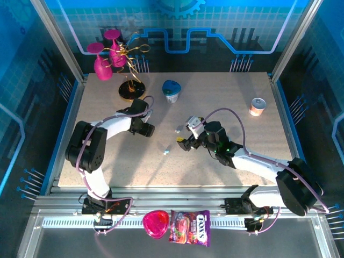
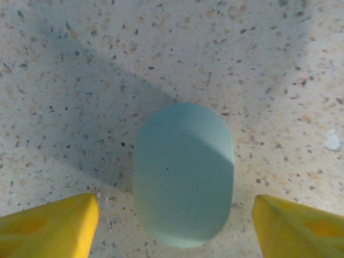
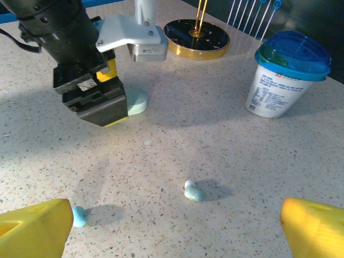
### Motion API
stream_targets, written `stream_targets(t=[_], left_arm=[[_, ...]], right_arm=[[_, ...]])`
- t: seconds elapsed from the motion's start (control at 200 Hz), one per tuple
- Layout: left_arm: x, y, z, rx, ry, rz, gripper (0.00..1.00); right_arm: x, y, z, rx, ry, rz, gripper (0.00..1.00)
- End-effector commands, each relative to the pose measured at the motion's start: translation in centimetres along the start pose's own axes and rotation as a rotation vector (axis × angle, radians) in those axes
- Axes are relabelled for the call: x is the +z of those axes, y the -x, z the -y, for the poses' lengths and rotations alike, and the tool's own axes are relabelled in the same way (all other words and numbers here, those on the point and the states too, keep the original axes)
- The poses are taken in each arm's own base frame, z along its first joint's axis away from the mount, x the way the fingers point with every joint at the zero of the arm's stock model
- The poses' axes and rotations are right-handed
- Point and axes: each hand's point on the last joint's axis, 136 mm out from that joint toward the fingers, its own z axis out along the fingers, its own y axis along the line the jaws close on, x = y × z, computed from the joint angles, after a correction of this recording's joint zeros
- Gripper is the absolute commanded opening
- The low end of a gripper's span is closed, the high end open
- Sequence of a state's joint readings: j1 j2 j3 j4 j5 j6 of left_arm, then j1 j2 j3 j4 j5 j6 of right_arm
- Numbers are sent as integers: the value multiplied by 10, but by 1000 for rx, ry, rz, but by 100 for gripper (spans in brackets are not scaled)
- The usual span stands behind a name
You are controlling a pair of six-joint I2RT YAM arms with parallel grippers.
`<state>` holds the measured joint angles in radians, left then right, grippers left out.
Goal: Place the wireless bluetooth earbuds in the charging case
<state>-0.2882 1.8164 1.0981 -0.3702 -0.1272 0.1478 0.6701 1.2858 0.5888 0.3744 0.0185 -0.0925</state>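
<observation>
The pale-blue oval charging case (image 2: 183, 174) lies closed on the speckled table. My left gripper (image 2: 174, 231) is open, one yellow finger (image 2: 48, 226) on either side of the case and not touching it. In the right wrist view the left gripper (image 3: 97, 102) hangs over the case (image 3: 137, 102). One tiny pale-blue earbud (image 3: 192, 192) with a white tip lies ahead of my open right gripper (image 3: 174, 236). Another earbud (image 3: 79, 216) rests by its left finger. From above, the two earbuds (image 1: 178, 129) (image 1: 166, 152) lie between the left gripper (image 1: 145, 128) and the right gripper (image 1: 184, 142).
A blue-lidded yogurt cup (image 1: 171, 90) stands behind the grippers, beside a gold stand with pink goblets (image 1: 121, 59). A small can (image 1: 258, 106) stands at the right. A pink dish (image 1: 156, 223) and a candy bag (image 1: 190, 227) lie on the near rail.
</observation>
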Motion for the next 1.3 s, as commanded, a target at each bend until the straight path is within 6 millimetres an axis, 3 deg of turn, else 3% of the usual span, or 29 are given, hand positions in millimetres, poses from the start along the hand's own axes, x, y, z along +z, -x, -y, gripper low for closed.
stream_targets(t=[0.0,0.265,0.495,0.63,0.79,0.931,1.116,1.296], left_arm=[[2,1,-1,12,13,-30,71],[5,1,1,11,-1,-21,46],[-2,7,5,17,-21,27,38],[-22,18,12,43,-45,128,39],[-65,41,47,140,-197,370,39],[-107,53,81,274,-321,565,34],[-163,47,140,539,-477,795,33],[-191,38,177,716,-527,859,36]], right_arm=[[2,3,-6,3,8,13,100],[1,3,-7,24,4,21,100],[-4,7,-5,121,-4,29,100],[-11,4,6,344,-21,-57,100],[-22,-4,19,704,71,-161,100],[-33,7,20,880,170,-123,100],[-42,25,9,1019,285,-165,100],[-44,47,-3,1111,414,-171,89]])
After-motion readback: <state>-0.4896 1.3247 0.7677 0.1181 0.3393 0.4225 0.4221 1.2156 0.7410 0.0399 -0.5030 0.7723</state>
